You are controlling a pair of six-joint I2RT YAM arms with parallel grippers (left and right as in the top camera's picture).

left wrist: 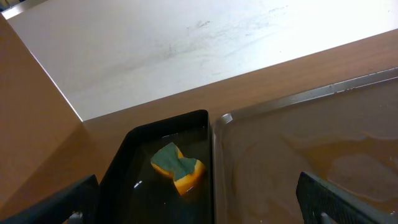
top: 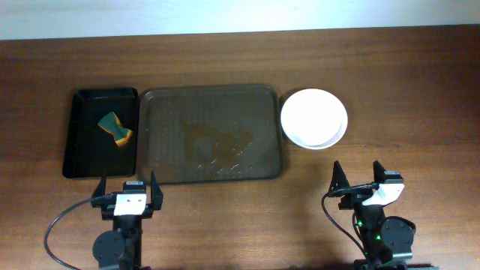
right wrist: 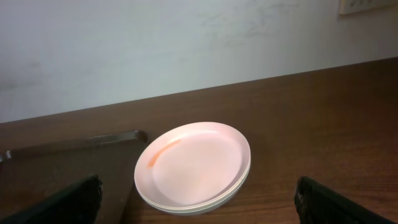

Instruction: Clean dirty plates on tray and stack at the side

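Jaws: L jaws and R jaws both spread wide, nothing between them. Each arm sits at the near edge of the counter, L in front of the gap between the two trays, R in front of the plates.

Tray, centre: no plates on it, only a wet, murky film w/ droplets toward the middle.

Plates: stacked on the counter just beside the tray's R edge, a thin strip of wood between. Overhead view shows one white disc. R wrist view shows at least two nested rims; exact count not resolvable. Top plate carries a thin orange smear near its L rim.

Black tray, close against the tray's L edge: holds a sponge, green face up, yellow beneath, on a shiny, seemingly wet floor.

Step in hand (judged): stacking looks complete, i.e. task at or close to its end. The smear suggests the top plate may need one more wipe.

Next move, if so: L arm reaches fwd over the black tray and closes on the sponge at its narrow waist, then carries it across the tray to the stack. R arm pins the stack's rim so the plates do not slide or spin under the wipe. Otherwise no further contact is needed.
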